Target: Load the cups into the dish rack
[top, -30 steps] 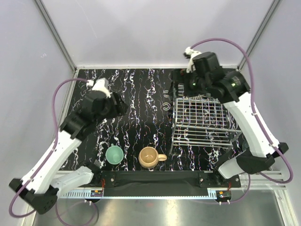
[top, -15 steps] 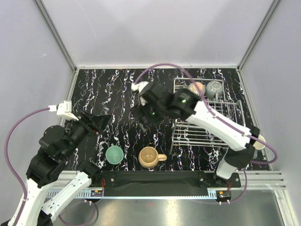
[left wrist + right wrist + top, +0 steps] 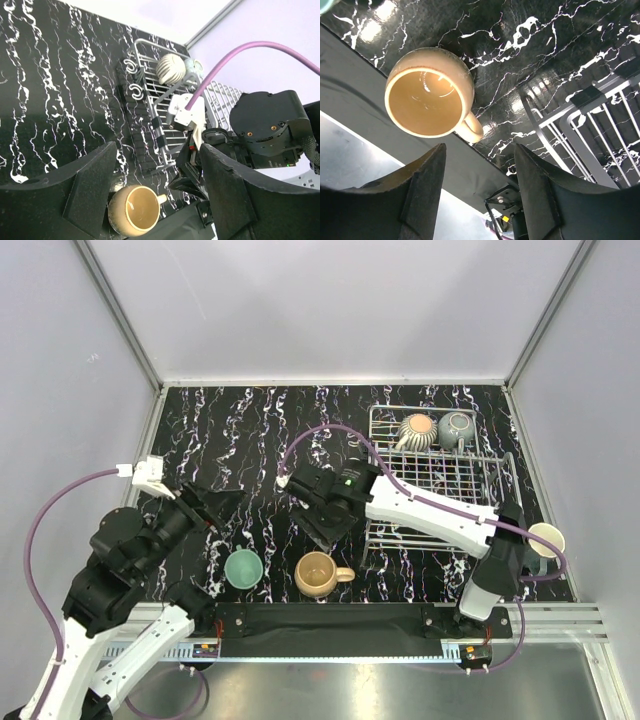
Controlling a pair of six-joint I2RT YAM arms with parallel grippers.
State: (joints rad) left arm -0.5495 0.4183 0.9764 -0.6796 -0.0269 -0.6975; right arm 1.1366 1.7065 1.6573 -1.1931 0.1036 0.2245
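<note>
Tan ceramic is the piece most at risk. The tan mug (image 3: 318,574) stands mouth-up at the lower centre of the overhead view, handle pointing right, close to the black strip (image 3: 330,618) along the near edge of the table (image 3: 260,440). The right gripper (image 3: 325,530) hangs just above and behind it, its claw parted and holding nothing. In the right wrist view the mug sits in the upper left, well off the line between the fingers (image 3: 425,195). A descent from this offset would likely land one finger on the rim or the handle. That could tip the mug or shove it towards the strip.

The glazed round wall looks slippery, so a shallow pinch may let it twist out.

Just left of it stands the teal cup (image 3: 243,568), also upright. The left gripper (image 3: 215,505), likewise wide and empty, points in from the left centre. If both arms go for this lower middle patch, I judge that they could knock each other or the neighbouring cup.

At the upper right, the dish rack (image 3: 440,502) already carries a striped mug (image 3: 415,430) and a grey-green mug (image 3: 457,427) at its far end. The right arm's purple cable (image 3: 330,430) arcs near it and might snag on the wires during a carry.
</note>
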